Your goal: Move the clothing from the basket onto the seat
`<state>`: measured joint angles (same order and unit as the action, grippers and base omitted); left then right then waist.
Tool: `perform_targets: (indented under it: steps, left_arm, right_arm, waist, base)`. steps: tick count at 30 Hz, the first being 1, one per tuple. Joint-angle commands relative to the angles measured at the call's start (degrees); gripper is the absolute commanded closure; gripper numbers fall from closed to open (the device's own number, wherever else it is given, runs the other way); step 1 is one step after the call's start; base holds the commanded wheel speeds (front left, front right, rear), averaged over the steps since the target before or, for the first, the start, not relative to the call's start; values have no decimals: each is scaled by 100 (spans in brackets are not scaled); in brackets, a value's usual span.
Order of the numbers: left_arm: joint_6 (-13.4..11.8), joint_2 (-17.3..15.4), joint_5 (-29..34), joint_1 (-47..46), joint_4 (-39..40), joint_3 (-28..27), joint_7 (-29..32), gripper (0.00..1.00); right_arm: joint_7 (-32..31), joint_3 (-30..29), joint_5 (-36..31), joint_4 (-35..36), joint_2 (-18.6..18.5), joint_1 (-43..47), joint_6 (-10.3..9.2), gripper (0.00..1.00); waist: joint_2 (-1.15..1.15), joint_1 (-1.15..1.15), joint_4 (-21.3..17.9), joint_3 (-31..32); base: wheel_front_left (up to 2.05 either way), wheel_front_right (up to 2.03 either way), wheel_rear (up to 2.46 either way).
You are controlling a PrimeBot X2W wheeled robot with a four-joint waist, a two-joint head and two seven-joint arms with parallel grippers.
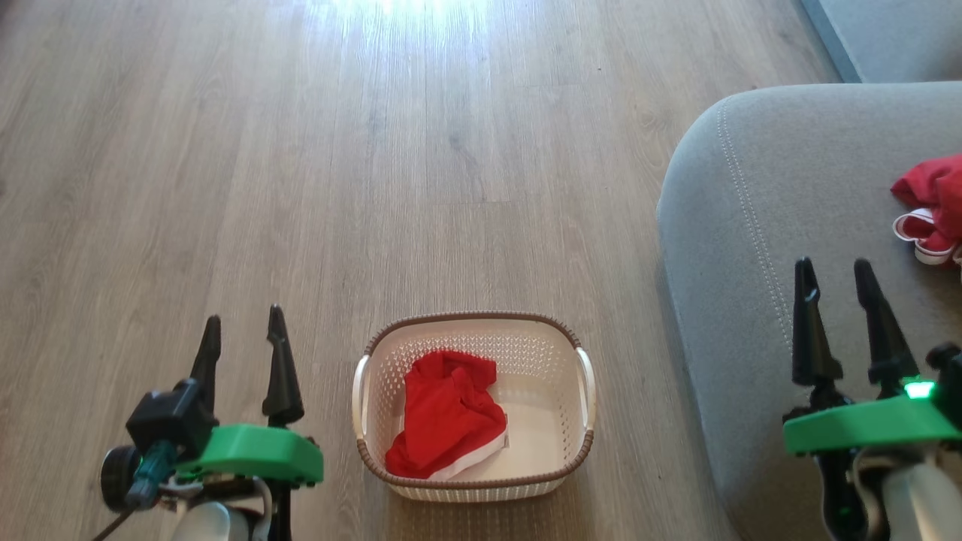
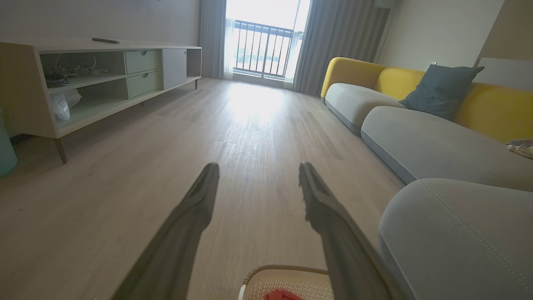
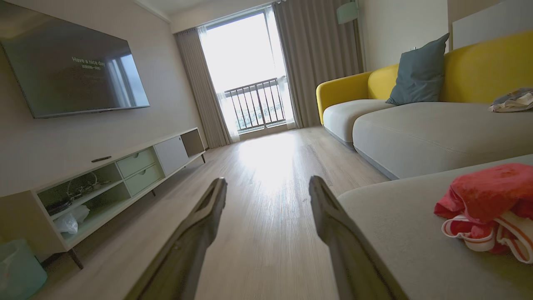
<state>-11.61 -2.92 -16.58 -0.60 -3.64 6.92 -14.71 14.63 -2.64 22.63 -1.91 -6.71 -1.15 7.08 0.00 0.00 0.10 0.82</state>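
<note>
A red garment with a white band (image 1: 449, 417) lies crumpled in the left half of the cream basket (image 1: 556, 469) on the wooden floor. A second red garment (image 1: 932, 204) (image 3: 491, 204) rests on the grey seat (image 1: 766, 225) (image 3: 399, 233) at the right. To the left of the basket my left gripper (image 1: 242, 323) (image 2: 258, 166) is open with nothing between its fingers. My right gripper (image 1: 834, 267) (image 3: 268, 181) is open and empty above the seat's near part, short of the garment there. The basket's rim (image 2: 287, 271) peeks in at the bottom of the left wrist view.
A long grey and yellow sofa (image 3: 416, 129) with a dark blue cushion (image 3: 418, 73) runs along the right. A low TV cabinet (image 3: 125, 175) and a wall screen (image 3: 70, 71) line the left wall. Bare wooden floor (image 1: 376, 188) stretches ahead toward a balcony window (image 2: 262, 46).
</note>
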Motion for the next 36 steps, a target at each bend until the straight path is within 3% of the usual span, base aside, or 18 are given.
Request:
perform_targets:
  steps: [1, 14, 27, 36]
  left_arm:
    - [-58, 3, 78, -121, 135, -258, -29, 0]
    - [-120, 4, 294, 3, -250, -76, -29, 0]
    - [60, 4, 500, -43, -457, 143, -29, 0]
    - [34, 4, 550, -38, -466, 258, -29, 0]
  right_arm:
    - [37, 67, -112, 236, 8, -53, 41, 0]
    - [37, -79, -742, 88, 333, 441, 41, 0]
    - [37, 20, -1082, -66, 371, 324, 41, 0]
    - [37, 15, -1125, -102, 376, 309, 41, 0]
  waist:
    - [0, 0, 15, -1]
    - [0, 0, 89, -30]
    - [0, 0, 79, -52]
    - [0, 0, 83, -41]
  base:
    - [0, 0, 0]
    - [0, 0, 0]
    - [0, 0, 0]
    - [0, 0, 0]
